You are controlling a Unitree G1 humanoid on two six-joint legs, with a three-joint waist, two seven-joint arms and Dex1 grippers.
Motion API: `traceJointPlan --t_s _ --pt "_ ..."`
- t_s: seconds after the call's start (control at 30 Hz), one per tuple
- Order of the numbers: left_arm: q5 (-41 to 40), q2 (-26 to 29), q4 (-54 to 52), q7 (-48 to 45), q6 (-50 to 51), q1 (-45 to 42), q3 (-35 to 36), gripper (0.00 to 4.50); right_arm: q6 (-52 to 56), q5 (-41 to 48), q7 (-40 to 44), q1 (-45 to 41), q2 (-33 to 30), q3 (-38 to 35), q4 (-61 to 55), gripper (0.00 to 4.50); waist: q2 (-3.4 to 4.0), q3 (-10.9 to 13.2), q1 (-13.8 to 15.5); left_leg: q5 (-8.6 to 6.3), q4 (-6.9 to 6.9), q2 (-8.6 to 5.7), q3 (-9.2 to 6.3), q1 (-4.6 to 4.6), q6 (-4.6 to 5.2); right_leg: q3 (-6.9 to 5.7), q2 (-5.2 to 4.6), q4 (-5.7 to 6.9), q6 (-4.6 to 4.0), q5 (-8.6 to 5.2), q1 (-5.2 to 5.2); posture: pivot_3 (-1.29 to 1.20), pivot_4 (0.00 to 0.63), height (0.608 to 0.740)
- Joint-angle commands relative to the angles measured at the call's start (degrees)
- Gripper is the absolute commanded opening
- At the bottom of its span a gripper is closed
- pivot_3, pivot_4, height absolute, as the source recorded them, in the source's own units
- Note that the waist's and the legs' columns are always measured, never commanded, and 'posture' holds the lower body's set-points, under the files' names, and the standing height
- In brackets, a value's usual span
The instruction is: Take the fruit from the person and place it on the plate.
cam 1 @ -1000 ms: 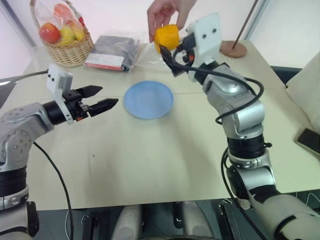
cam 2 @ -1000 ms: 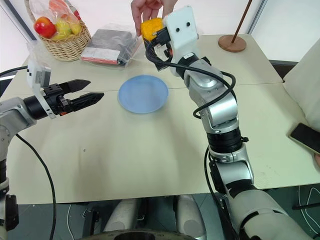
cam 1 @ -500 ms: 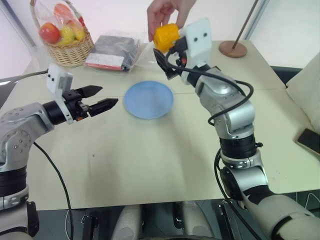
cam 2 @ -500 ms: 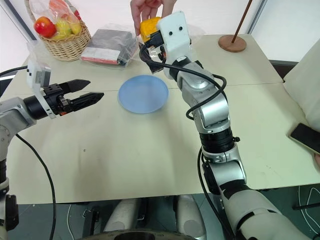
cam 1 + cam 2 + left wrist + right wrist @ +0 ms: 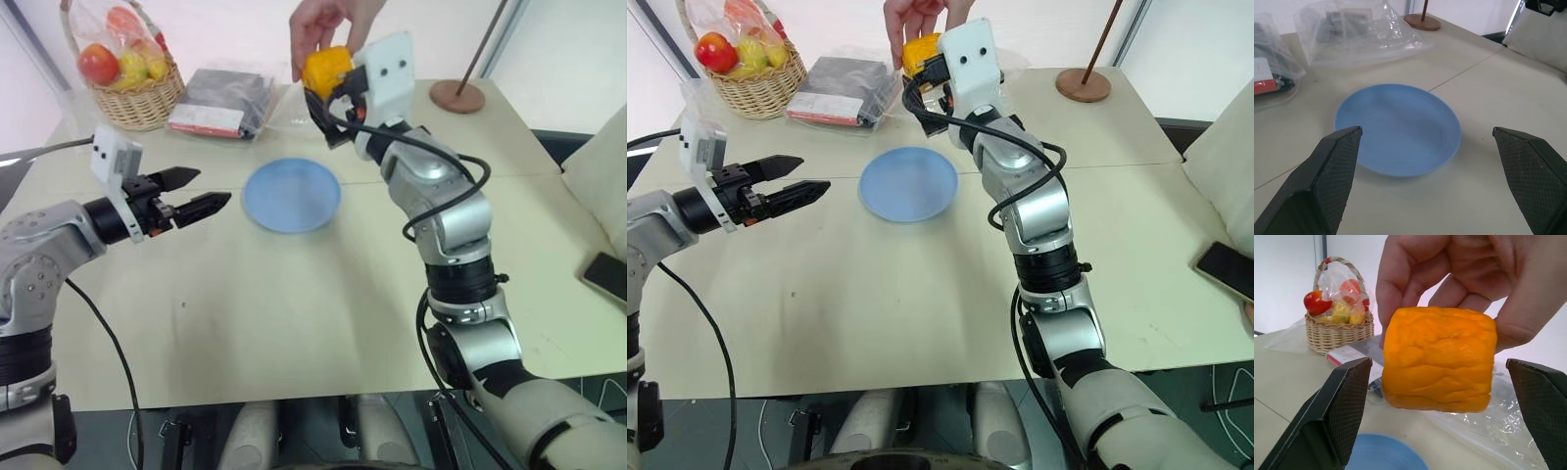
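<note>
Up near the table's far edge, the person's hand (image 5: pixel 1459 279) holds the fruit (image 5: pixel 1439 358) in the air, fingers gripping it from above. The right pincer (image 5: pixel 1449 416) has its fingers apart on either side of the fruit, not touching it. The plate (image 5: pixel 291 195) lies bare mid-table. The left pincer (image 5: pixel 201 194) hovers beside it, fingers spread.
</note>
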Motion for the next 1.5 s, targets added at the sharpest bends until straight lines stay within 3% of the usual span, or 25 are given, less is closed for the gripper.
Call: traceJointPlan --t_s 0.03,0.07,0.13,0.57,0.8,0.97,1.5 --pt "-0.72 0.31 -2.03 0.19 -0.54 -0.98 1.75 4.5 -1.85 -0.61 -0.35 -2.12 0.48 -0.89 -0.73 3.18 0.0 0.0 -0.01 0.0 0.0 0.0 0.0 0.0 0.0 0.0 0.0 0.0 0.0 0.0 -0.01 0.0 0.15 0.74" --pt "-0.71 0.27 -2.06 0.24 -0.56 -1.0 1.72 4.5 -1.94 -0.66 -0.35 -2.14 0.53 -0.94 -0.6 2.59 0.0 0.0 0.0 0.0 -0.01 0.0 0.0 0.0 0.0 0.0 0.0 0.0 0.0 0.0 -0.02 0.0 0.15 0.74" --pt "-0.72 0.22 -2.12 0.31 -0.59 -1.02 1.67 4.5 -2.01 -0.75 -0.29 -2.15 0.62 -0.98 -0.42 2.05 0.0 0.0 -0.01 0.0 -0.01 0.0 0.0 0.0 0.0 0.0 0.0 0.0 0.0 0.0 -0.02 0.0 0.15 0.74" --pt "-0.94 0.23 -2.14 0.6 -0.54 -1.15 1.82 4.5 -1.35 -0.24 0.53 -2.14 0.38 -1.27 -1.11 2.05 0.01 0.0 -0.02 0.0 -0.02 0.0 0.0 -0.01 0.0 0.0 -0.02 0.0 0.0 0.0 -0.02 0.0 0.15 0.74" --pt "-1.09 2.73 -2.2 -1.29 0.3 1.14 3.19 4.5 12.87 12.9 5.67 0.68 3.03 -6.05 -7.52 2.05 0.01 0.01 -0.06 0.0 -0.03 0.01 -0.01 -0.02 0.0 0.0 -0.07 -0.01 0.0 0.0 -0.03 0.0 0.15 0.74" --pt "-1.38 4.07 -2.63 -2.35 0.64 2.86 3.64 4.5 16.92 15.29 4.87 3.03 4.71 -5.61 -8.84 2.05 0.03 0.02 -0.05 0.0 -0.05 0.03 -0.01 -0.02 0.0 0.0 -0.08 -0.01 -0.01 -0.01 -0.05 0.0 0.15 0.74" --pt "-3.61 4.33 -5.74 -1.11 3.42 6.27 5.46 4.5 -2.71 5.21 9.88 10.81 9.04 6.24 13.33 2.05 0.02 0.01 -0.15 0.0 -0.05 0.02 0.0 -0.02 -0.01 0.0 0.0 -0.02 -0.01 0.0 -0.06 0.0 0.15 0.74"
